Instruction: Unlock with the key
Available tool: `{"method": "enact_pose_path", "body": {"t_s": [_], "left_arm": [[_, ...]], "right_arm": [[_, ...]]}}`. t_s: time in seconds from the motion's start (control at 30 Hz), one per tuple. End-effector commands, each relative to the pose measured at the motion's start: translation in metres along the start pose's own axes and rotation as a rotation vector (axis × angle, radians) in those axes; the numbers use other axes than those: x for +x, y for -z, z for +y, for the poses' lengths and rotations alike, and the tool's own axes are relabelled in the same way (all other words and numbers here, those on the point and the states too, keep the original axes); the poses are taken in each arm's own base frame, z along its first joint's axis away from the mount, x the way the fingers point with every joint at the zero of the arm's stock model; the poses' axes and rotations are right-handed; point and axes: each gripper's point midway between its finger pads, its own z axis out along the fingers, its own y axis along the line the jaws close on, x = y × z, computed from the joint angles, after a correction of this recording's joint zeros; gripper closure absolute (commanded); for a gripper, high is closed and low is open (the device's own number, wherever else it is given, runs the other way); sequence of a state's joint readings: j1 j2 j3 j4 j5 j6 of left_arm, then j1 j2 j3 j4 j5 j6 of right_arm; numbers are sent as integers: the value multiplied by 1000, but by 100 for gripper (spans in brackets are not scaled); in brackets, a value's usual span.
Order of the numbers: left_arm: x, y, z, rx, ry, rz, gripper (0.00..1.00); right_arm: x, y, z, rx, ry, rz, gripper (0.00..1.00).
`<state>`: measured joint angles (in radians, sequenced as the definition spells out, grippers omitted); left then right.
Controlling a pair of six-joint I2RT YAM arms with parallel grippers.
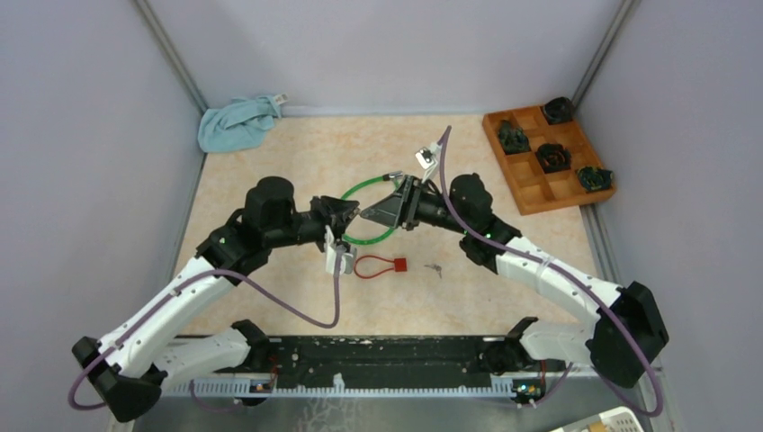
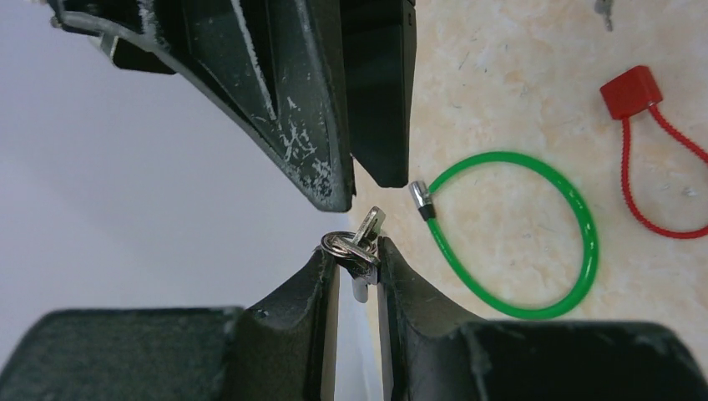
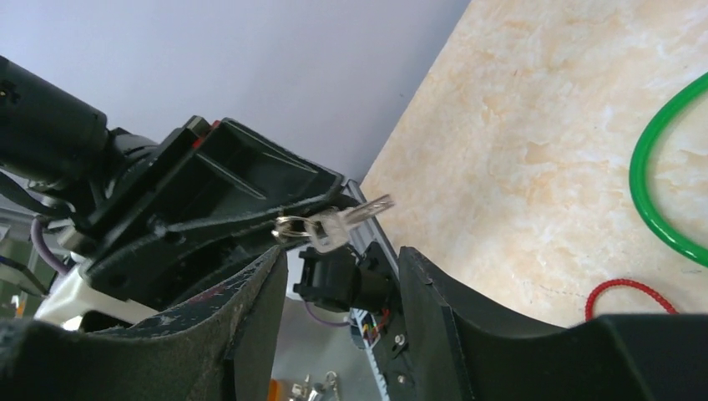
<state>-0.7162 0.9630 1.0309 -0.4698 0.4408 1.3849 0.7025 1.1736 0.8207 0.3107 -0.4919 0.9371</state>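
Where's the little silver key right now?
The key is pinched in the left gripper, mid-table, tip to tip with the right gripper, beside the green cable loop.

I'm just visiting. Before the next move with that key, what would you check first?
1. Key pinched in the left gripper jaws: ok.
2. Key's blade sticks out toward the right gripper: ok.
3. Right gripper's hold: none yet; its jaws are still open.
4. Keyhole lined up with the key: cannot tell, none visible.
5. Green cable clear of the key: ok.
6. Red lock lying out of the way: ok.
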Motion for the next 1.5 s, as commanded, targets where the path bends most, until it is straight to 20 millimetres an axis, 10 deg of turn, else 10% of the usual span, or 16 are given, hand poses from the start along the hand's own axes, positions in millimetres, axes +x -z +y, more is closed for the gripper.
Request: {"method": "enact_pose_path", "body": {"t_s": [0.0, 0.73, 1.13, 1.47], "left_arm": [[5, -7, 20, -78, -173, 48, 87], [11, -17, 7, -30, -173, 110, 84], [9, -20, 7, -30, -130, 116, 76], [-2, -14, 13, -67, 81, 78, 14]], "right_arm": [[-25, -6, 47, -88, 78, -106, 49], [-40, -19, 41, 222, 252, -385, 67], [-40, -34, 53, 135, 317, -405, 100], [-32, 8, 60, -74, 239, -387, 100]]}}
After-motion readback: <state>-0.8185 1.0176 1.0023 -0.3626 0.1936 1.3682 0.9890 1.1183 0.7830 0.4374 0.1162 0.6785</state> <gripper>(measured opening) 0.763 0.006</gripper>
